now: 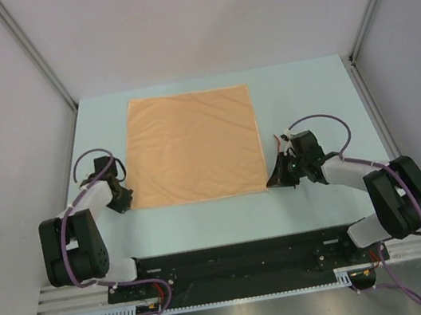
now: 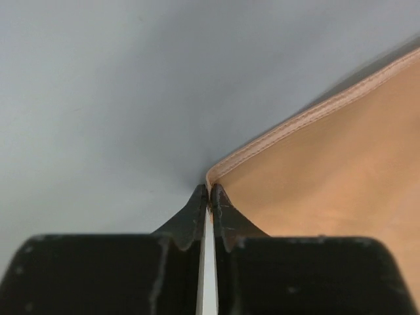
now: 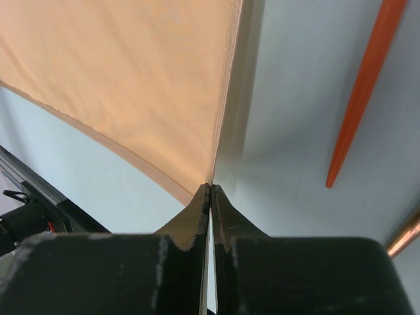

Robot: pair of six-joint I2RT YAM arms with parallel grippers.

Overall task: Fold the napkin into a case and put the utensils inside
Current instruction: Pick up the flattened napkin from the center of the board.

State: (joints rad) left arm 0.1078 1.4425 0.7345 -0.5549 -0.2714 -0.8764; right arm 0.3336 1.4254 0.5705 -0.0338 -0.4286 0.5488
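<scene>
The peach-orange napkin (image 1: 192,144) lies flat and square on the pale table. My left gripper (image 1: 124,202) is shut on its near left corner; in the left wrist view the fingertips (image 2: 209,190) pinch the hemmed corner of the napkin (image 2: 328,184). My right gripper (image 1: 274,182) is shut on the near right corner; in the right wrist view its tips (image 3: 210,189) pinch the napkin (image 3: 131,79), which rises slightly from the table. One reddish utensil stick (image 3: 364,85) lies right of the napkin, with another piece (image 3: 403,235) at the frame edge. No folded case is in view.
The pale blue table (image 1: 305,93) is enclosed by grey walls with metal posts (image 1: 368,10) at the back corners. A black base rail (image 1: 227,256) runs along the near edge. A small red bit of a utensil (image 1: 278,140) shows by the right wrist.
</scene>
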